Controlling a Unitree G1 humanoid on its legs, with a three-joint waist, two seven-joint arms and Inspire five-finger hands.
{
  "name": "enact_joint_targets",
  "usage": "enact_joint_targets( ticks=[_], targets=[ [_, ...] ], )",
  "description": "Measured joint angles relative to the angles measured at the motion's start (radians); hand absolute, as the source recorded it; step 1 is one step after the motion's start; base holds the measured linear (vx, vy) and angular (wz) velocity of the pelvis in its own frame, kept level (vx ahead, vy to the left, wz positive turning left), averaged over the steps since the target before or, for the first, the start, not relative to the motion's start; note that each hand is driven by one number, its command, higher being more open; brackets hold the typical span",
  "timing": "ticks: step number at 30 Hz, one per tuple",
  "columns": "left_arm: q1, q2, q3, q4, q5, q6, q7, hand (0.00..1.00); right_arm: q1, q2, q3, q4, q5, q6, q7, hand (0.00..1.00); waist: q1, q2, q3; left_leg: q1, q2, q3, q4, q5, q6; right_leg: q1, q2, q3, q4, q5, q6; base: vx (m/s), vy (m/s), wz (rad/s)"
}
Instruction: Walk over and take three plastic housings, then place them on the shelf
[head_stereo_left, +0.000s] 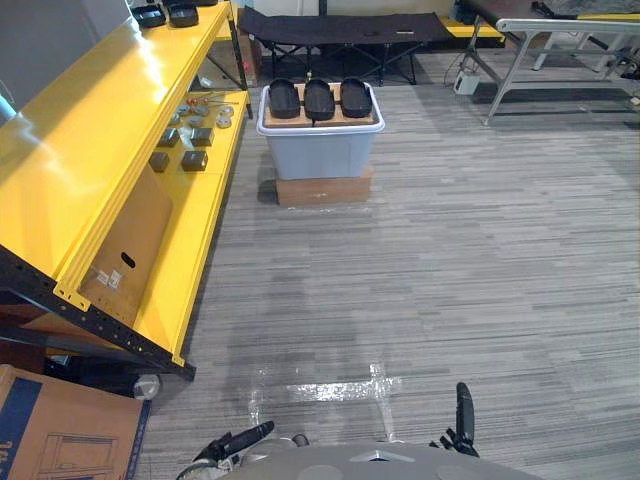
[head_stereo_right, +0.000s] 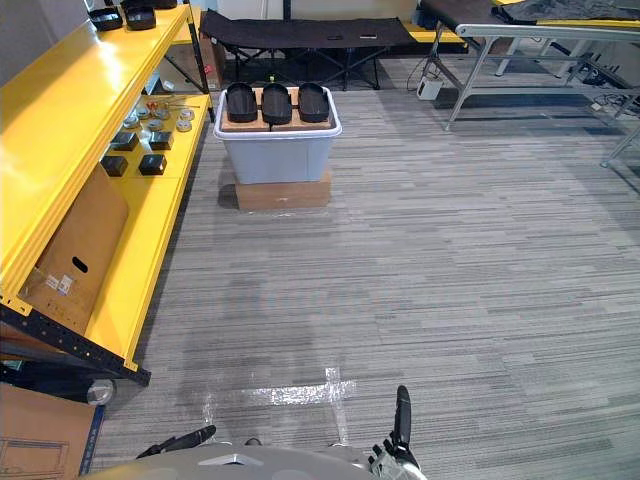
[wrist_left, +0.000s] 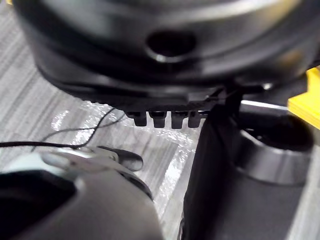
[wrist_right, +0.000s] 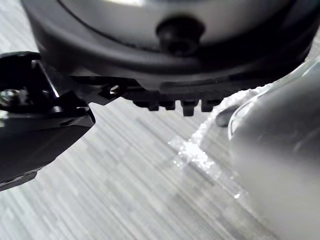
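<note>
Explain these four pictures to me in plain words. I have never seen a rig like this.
This is a two-legged humanoid robot with two arms. The two wide pictures come from the two eyes of a camera on its head, looking down at the floor ahead. The two close, dark pictures come from cameras on its wrists, each looking along its own hand. Low in the head views are the left hand and the right hand, both with straight fingers and holding nothing. Ahead, a grey bin stands on a cardboard box. On top of the bin lie three black plastic housings side by side. On the robot's left runs the yellow shelf, with small parts on its lower level.
</note>
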Motion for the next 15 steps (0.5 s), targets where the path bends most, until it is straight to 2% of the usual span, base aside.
enact_joint_targets(
  ticks=[2, 7, 13, 15],
  targets=[
    [-0.012, -0.006, -0.027, -0.070, -0.007, -0.025, 0.005, 1.00, -0.014, 0.017, 0.041, -0.082, -0.003, -0.025, -0.020, 1.00, 0.000, -0.010, 0.006, 0.000, -0.007, 0.004, 0.001, 0.001, 0.001, 0.000, -0.007, 0.001, 0.000, 0.003, 0.006, -0.02, 0.052, 0.01],
    [-0.035, -0.033, -0.100, -0.205, -0.043, -0.067, 0.003, 1.00, -0.064, 0.016, 0.092, -0.223, -0.040, -0.046, -0.008, 1.00, -0.002, -0.011, 0.006, -0.004, -0.022, 0.009, -0.002, 0.003, 0.004, -0.003, -0.020, 0.002, -0.008, 0.011, 0.018, -0.05, 0.052, -0.02],
    [-0.037, -0.041, -0.134, -0.238, -0.080, -0.134, 0.013, 1.00, -0.083, 0.015, 0.122, -0.237, -0.043, -0.060, 0.012, 1.00, -0.010, -0.011, 0.007, -0.010, -0.024, 0.008, -0.003, 0.008, 0.007, -0.005, -0.021, 0.000, -0.014, 0.012, 0.019, -0.03, 0.003, 0.01],
    [-0.029, -0.045, -0.142, -0.257, -0.079, -0.164, 0.052, 1.00, -0.082, 0.015, 0.131, -0.237, -0.040, -0.060, 0.010, 1.00, -0.018, -0.012, 0.007, -0.017, -0.025, 0.003, -0.003, 0.012, 0.012, -0.012, -0.021, -0.006, -0.014, 0.012, 0.018, -0.02, -0.005, 0.07]
  ],
)
